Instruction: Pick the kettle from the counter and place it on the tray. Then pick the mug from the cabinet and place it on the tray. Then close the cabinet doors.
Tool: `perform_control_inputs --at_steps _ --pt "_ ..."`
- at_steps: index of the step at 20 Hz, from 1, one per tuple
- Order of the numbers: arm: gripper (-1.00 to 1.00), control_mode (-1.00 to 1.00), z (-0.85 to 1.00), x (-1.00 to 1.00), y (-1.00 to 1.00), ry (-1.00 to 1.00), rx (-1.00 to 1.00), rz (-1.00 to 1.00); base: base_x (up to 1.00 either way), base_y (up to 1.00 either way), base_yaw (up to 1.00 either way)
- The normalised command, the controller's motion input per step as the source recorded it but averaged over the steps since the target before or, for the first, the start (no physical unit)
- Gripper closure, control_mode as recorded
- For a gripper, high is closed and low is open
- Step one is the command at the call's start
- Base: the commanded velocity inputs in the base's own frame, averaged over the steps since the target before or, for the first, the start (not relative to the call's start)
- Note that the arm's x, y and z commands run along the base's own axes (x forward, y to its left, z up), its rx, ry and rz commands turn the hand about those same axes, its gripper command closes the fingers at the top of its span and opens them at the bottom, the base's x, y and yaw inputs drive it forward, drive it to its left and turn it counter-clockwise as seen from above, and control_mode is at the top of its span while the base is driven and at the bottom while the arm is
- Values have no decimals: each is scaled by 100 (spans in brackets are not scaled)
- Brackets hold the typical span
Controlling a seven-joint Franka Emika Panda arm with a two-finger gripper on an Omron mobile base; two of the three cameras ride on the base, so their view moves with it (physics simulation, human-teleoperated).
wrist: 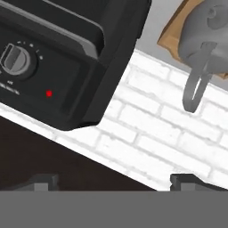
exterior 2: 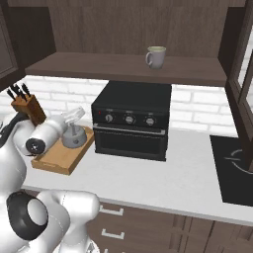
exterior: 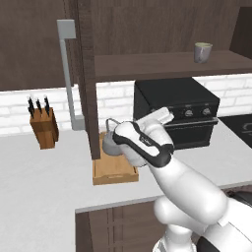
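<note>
Kettle (exterior 2: 74, 137) sits on the wooden tray (exterior 2: 59, 159), lower left of the right base view, so step one looks done. In the left base view the kettle (exterior: 111, 142) shows at centre, partly behind the arm, w/ the tray (exterior: 115, 173) just below it on the counter (exterior: 39, 177).

Mug (exterior 2: 156, 57) not yet fetched: it stands upright on the cabinet (exterior 2: 123, 66) shelf, upper centre of the right base view, and at upper right in the left base view (exterior: 202, 51). That pick and the closing of the doors look like what's left.

Gripper (exterior 2: 76, 115) hangs just above the kettle, at centre-left of the right base view. In the hand view its two dark fingertips (wrist: 189, 181) stand wide apart at the bottom edge, nothing between them, so the kettle is let go.

Views differ. The left base view gives one cabinet door (exterior: 87, 78), edge-on and swung out, its grey bar handle (exterior: 69, 74) at upper left, plus a knife block (exterior: 43, 125) at mid-left. The right base view gives a second glass-paned door (exterior 2: 242, 74) at the right edge and a dark cooktop (exterior 2: 234, 168) at lower right. The hand view, rolled over, puts the black toaster oven (wrist: 67, 58) w/ its dial and red light at upper left, white brick wall (wrist: 151, 133) across the middle, and the kettle (wrist: 205, 31) at upper right.
</note>
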Motion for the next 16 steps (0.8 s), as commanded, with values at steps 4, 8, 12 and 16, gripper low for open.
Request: perform_control_inputs --at_steps 4,8,12,16 --pt "-100 -100 87 -48 -22 11 -7 -7 0 0 0" --pt "-100 -100 100 -43 -21 9 -6 -4 0 0 0" --pt "-100 -100 90 -45 -17 1 -15 -7 0 0 0" --pt "-100 -100 61 -49 -9 -13 -44 -7 0 0 0"
